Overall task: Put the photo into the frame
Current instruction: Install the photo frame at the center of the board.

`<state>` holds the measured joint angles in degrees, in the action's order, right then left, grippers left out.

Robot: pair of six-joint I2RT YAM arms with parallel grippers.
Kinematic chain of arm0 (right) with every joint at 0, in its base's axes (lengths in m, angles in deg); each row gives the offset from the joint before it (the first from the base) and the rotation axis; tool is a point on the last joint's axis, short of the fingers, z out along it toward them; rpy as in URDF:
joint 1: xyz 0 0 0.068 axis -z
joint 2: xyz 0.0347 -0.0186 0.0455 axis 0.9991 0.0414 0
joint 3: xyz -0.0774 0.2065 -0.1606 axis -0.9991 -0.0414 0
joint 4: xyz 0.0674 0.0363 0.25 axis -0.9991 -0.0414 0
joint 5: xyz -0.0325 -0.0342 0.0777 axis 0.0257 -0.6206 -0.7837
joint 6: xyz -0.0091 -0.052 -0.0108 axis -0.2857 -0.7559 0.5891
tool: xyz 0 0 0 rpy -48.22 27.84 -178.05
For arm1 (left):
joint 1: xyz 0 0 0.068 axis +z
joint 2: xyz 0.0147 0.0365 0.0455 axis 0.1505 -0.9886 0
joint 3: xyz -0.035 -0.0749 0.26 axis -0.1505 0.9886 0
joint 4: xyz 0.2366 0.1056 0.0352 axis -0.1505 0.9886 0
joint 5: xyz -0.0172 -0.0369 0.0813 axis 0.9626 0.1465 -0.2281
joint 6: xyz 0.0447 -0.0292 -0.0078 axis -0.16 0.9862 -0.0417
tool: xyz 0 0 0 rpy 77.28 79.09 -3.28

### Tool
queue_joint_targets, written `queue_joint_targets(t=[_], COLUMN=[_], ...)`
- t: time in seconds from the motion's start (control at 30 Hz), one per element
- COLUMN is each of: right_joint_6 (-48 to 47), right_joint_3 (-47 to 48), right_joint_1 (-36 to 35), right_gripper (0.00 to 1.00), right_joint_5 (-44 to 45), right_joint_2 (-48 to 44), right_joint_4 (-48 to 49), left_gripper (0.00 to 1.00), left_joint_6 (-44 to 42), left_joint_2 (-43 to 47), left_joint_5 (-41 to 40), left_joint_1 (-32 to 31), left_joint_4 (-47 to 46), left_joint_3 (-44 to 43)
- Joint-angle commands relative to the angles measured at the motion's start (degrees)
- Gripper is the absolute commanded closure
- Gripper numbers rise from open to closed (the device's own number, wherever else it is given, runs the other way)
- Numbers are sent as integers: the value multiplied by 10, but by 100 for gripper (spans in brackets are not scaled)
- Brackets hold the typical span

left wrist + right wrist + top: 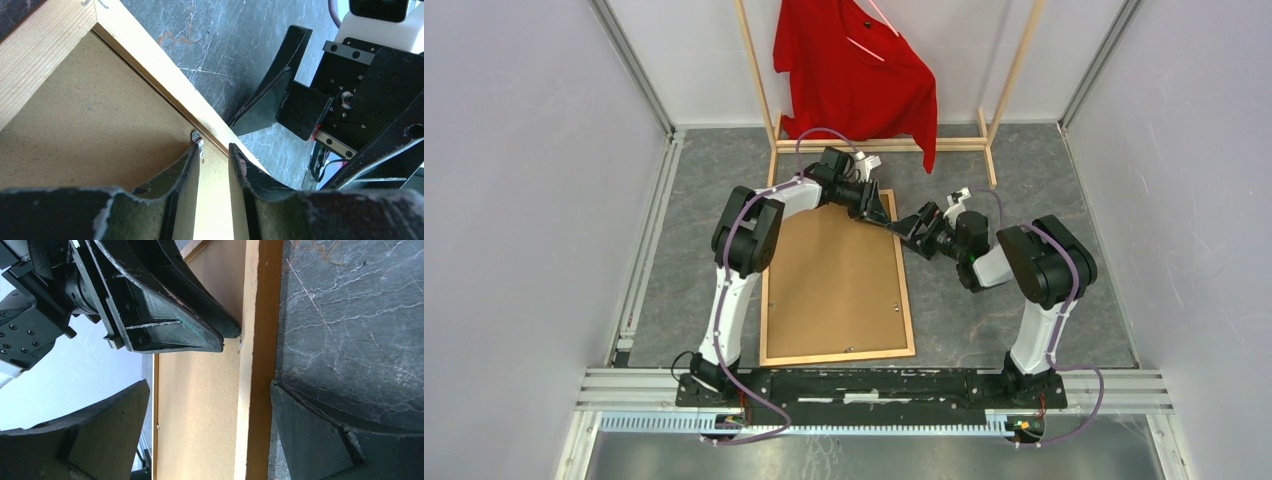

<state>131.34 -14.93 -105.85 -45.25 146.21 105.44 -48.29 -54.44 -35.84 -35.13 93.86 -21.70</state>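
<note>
Frame (908,300) lying back-up, board (834,280) in, photo not in view: left gripper (215,147), narrowly parted and empty, noses a metal tab (196,136) while right gripper (209,385), spread wide, straddles its edge; a fingertip slipping off the tab could gouge the board or skid the unheld frame.
</note>
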Motion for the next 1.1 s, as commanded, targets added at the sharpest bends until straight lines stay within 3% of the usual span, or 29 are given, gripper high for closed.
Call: queue_joint_targets(t=[0.0, 0.47, 0.8, 1.07], right_joint_6=[7, 10, 5, 6], right_joint_3=[-3, -1, 4, 4], right_joint_1=[-6, -5, -6, -5], right_gripper=[2, 2, 2, 2], right_joint_5=[-7, -11, -10, -10], right_joint_2=[6, 10, 8, 7], right_joint_4=[24, 27, 18, 20], left_gripper=[65, 66, 66, 67], left_joint_6=[-32, -44, -94, -83], left_joint_2=[-9, -17, 10, 8], left_joint_5=[22, 25, -13, -31], left_joint_1=[-9, -23, -19, -18], left_joint_4=[18, 34, 69, 49], left_joint_3=[-12, -19, -59, -54])
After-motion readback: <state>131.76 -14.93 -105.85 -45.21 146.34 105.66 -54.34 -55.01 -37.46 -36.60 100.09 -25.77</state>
